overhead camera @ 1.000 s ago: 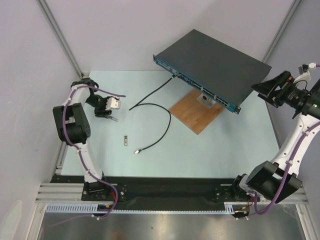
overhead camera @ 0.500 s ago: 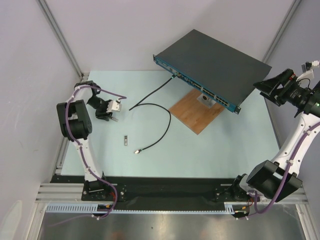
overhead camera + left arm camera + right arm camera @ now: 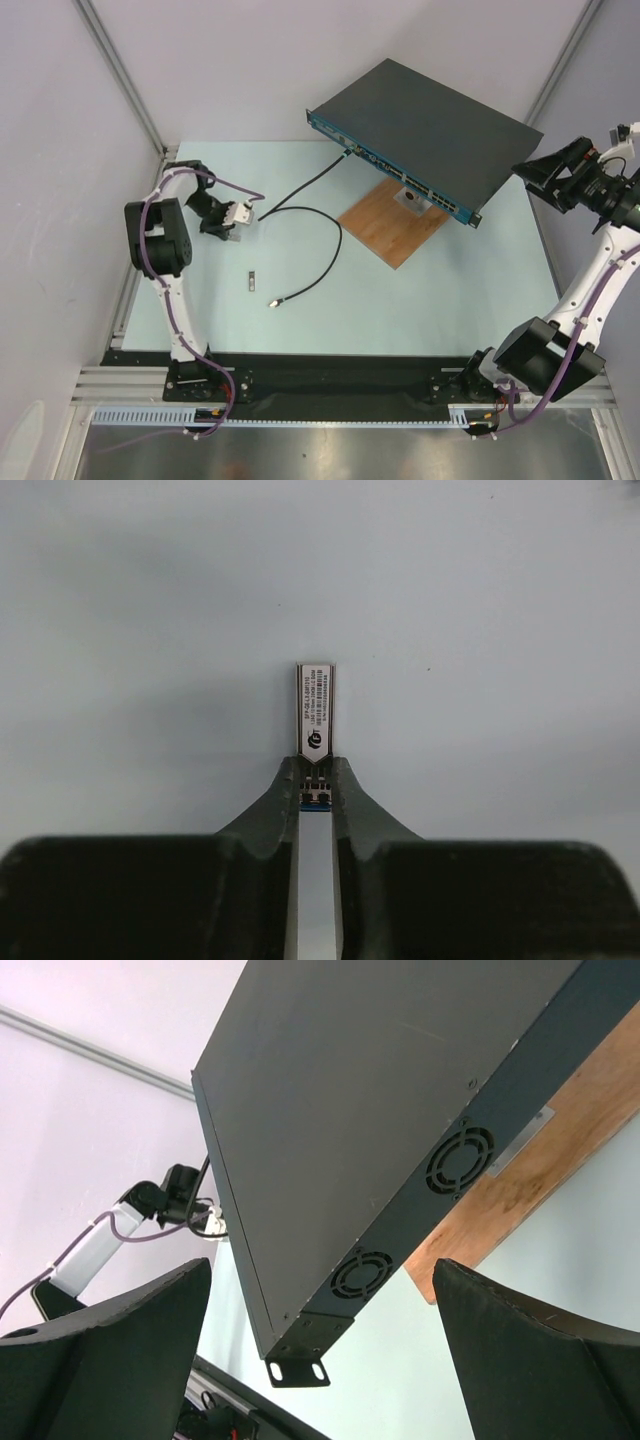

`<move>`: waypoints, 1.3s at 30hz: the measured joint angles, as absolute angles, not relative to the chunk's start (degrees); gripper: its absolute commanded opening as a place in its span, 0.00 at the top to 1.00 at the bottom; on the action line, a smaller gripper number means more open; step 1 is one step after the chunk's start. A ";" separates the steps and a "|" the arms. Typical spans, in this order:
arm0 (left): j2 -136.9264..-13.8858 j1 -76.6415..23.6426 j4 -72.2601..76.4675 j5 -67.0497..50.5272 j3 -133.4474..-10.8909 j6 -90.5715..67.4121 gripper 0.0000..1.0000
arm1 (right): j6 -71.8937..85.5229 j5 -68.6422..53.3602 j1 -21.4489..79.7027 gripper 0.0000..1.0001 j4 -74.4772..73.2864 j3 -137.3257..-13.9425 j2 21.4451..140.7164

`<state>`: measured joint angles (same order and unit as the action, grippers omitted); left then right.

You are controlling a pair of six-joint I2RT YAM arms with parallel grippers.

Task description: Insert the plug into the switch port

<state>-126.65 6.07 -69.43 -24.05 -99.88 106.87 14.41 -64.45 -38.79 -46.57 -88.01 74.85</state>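
Observation:
The switch [image 3: 430, 120], a flat black box with a blue port face, rests tilted on a wooden board [image 3: 385, 225]. A black cable [image 3: 335, 240] runs from a port at its left end and loops across the table. Its free plug [image 3: 272, 300] lies on the table. A small silver module [image 3: 253, 281] lies near it. My left gripper [image 3: 238, 216] hovers above the table left of the cable, fingers closed on another small silver module. In the left wrist view [image 3: 316, 770] the module [image 3: 315, 708] shows past the tips. My right gripper [image 3: 535, 180] is wide open beside the switch's right end [image 3: 340, 1110].
The right wrist view shows the switch's side with two fan grilles [image 3: 458, 1160], a rack ear [image 3: 297, 1370] and the board [image 3: 570, 1150] under it. Grey walls close in on both sides. The black rail [image 3: 330, 375] runs along the near edge.
My left gripper has swung right, closer to the cable's loop. My right gripper has drifted slightly right. The cable, module and switch have not moved.

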 measured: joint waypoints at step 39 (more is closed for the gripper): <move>-86.85 -48.73 -48.42 -3.09 -111.57 17.82 1.00 | 13.15 -63.53 -9.37 0.07 -49.04 -84.88 64.97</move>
<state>-86.85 -48.73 -48.42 -3.09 -111.57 17.82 13.15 -63.53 -9.37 -49.04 -84.88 64.97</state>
